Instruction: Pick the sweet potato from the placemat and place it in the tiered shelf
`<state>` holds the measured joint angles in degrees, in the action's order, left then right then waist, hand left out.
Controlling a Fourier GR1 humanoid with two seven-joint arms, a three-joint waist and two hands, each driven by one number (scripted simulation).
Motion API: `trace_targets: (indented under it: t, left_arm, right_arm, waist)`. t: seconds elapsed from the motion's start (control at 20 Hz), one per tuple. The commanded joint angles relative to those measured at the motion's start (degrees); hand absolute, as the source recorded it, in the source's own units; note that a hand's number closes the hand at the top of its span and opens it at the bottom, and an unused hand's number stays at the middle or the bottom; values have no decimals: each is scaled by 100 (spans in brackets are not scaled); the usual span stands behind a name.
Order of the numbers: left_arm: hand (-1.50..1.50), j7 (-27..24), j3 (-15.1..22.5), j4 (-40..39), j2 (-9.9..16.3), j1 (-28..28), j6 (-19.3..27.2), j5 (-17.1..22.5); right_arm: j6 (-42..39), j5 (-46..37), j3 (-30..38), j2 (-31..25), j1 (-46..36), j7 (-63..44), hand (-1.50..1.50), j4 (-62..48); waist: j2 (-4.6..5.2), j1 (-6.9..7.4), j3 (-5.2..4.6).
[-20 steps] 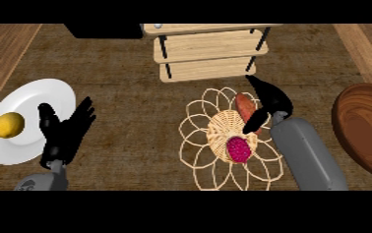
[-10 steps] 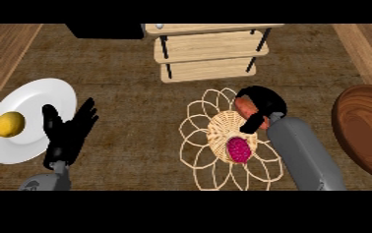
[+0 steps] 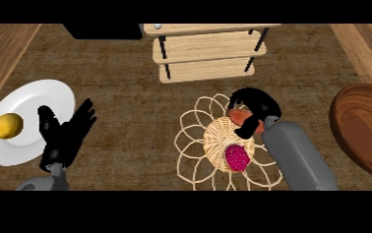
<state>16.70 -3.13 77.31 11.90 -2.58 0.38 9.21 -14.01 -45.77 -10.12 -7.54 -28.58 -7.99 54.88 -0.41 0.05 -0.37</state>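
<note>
The orange-red sweet potato [image 3: 238, 114] lies at the upper right of the woven wicker placemat [image 3: 195, 138], mostly hidden under my right hand [image 3: 254, 105], whose fingers and thumb curl round it. The light wooden tiered shelf [image 3: 207, 50] with black posts stands behind the placemat at the top centre. My left hand [image 3: 65, 133] rests open with fingers up at the lower left, next to a white plate.
A magenta round fruit [image 3: 234, 157] lies on the placemat near my right forearm. A white plate [image 3: 40, 104] at the left carries a yellow fruit [image 3: 9, 125]. A dark wooden bowl [image 3: 355, 124] sits at the right edge. A black box [image 3: 102, 31] stands left of the shelf.
My right hand went from straight fingers over the sweet potato to fingers curled down round it. The left hand has barely moved.
</note>
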Motion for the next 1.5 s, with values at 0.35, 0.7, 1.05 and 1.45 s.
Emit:
trace_targets:
  t: [0.35, 0.7, 1.05, 1.45]
  left_arm:
    - [0, 12, 151, 65, -140, -30, 102, -197]
    - [0, -98, 61, 4, -104, 213, 8, -139]
    - [0, 51, 22, 57, -167, 32, 71, -101]
    - [0, 189, -57, -17, -66, -239, 137, -193]
  right_arm:
    - [1498, 1312, -2843, 746, 86, -2416, 150, 1957]
    - [2258, 506, -3205, 752, -897, -4030, 150, 3560]
    - [1374, -15, -2915, 753, -1939, -6237, 150, 5126]
    - [383, 479, -922, 693, -3179, -6144, 150, 4818]
  waist:
    - [16, 180, 39]
    - [-17, 40, 30]
    - [-5, -26, 31]
    - [20, -27, 35]
